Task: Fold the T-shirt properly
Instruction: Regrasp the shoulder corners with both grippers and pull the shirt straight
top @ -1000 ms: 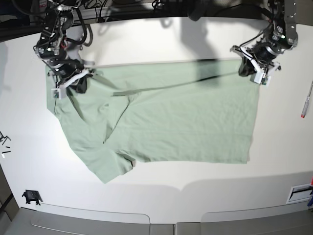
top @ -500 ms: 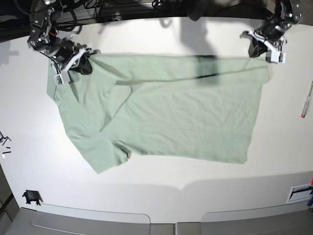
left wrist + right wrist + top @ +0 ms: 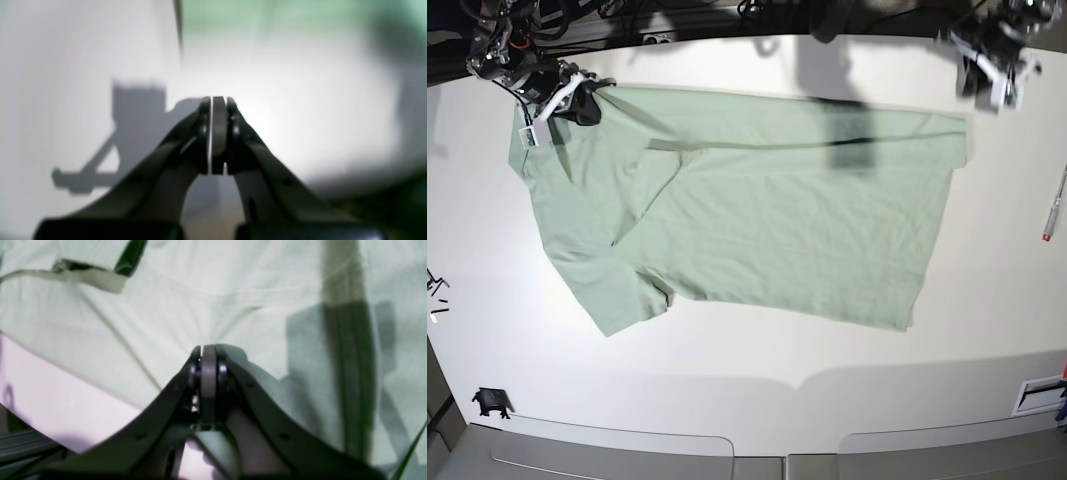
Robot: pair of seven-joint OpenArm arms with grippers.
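The pale mint-green T-shirt [image 3: 777,220] lies spread flat on the white table, with the sleeve at the lower left and the hem to the right. My right gripper [image 3: 577,103] is at the shirt's far left shoulder. In the right wrist view it [image 3: 208,353] is shut, with cloth [image 3: 233,306] under and between its jaws. My left gripper [image 3: 989,72] is past the shirt's far right corner, apart from it. In the left wrist view it [image 3: 218,100] is shut and empty over bare table, with the shirt [image 3: 267,13] a blurred green band beyond.
A red-handled tool [image 3: 1054,205] lies near the right edge. A small black part [image 3: 491,402] sits at the front left, and small bits [image 3: 435,290] lie at the left edge. A white card [image 3: 1039,395] is at the front right. Cables run along the back.
Both grippers moved toward the back of the table. The shirt's far edge was dragged back with them and flattened. The left gripper came away from the right corner.
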